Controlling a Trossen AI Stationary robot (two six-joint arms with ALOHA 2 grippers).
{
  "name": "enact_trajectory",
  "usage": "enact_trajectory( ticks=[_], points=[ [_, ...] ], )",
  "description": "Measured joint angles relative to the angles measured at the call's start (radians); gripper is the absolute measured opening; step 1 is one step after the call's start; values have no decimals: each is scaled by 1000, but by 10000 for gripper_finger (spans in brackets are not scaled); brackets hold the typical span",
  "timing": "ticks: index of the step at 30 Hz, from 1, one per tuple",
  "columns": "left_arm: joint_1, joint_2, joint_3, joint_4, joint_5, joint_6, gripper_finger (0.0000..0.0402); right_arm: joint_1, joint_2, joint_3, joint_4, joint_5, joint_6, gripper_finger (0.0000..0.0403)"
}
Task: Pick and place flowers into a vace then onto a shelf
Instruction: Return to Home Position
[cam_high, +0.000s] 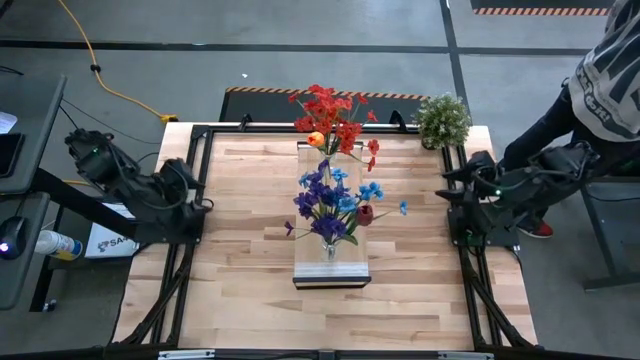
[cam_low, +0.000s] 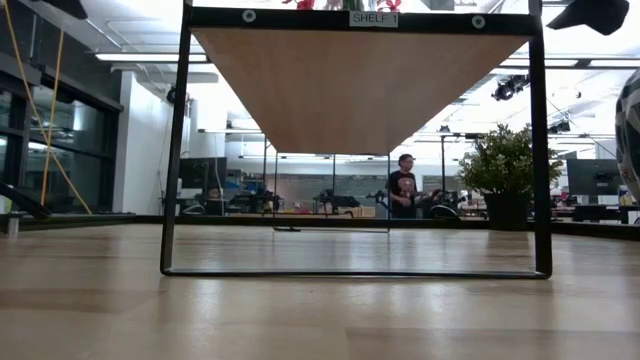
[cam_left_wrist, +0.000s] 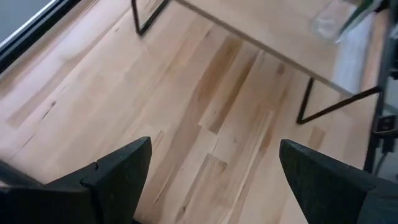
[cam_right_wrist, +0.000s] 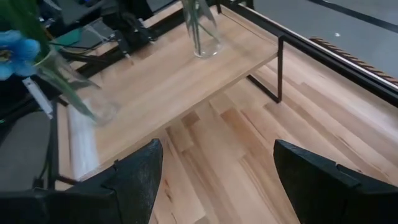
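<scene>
The shelf (cam_high: 345, 270), a light wood plank on a black frame, stands in the middle of the table. Two clear glass vases stand on it. The far one holds red and orange flowers (cam_high: 333, 112). The near vase (cam_high: 329, 250) holds blue, purple and dark-red flowers (cam_high: 335, 200). My left gripper (cam_high: 197, 205) waits open at the table's left edge, and its wrist view shows the open fingers (cam_left_wrist: 214, 168) above bare tabletop. My right gripper (cam_high: 448, 192) waits open at the right edge, facing the shelf (cam_right_wrist: 168, 81) and both vases (cam_right_wrist: 202, 37).
A bushy green potted plant (cam_high: 442, 120) stands at the table's far right corner. A person (cam_high: 600, 90) stands just beyond the right arm. The black table frame (cam_high: 205, 140) runs along the edges. In the low view, the shelf's underside (cam_low: 360, 80) spans overhead between its legs.
</scene>
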Motion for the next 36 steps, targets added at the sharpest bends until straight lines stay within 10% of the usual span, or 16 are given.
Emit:
enact_trajectory(
  ticks=[25,36],
  points=[
    [0,-549,-548,701,32,371,385,0,-400,-156,234,-71,-285,293],
    [0,-589,-717,993,98,496,385,0,-566,-386,451,-165,-367,293]
  ],
)
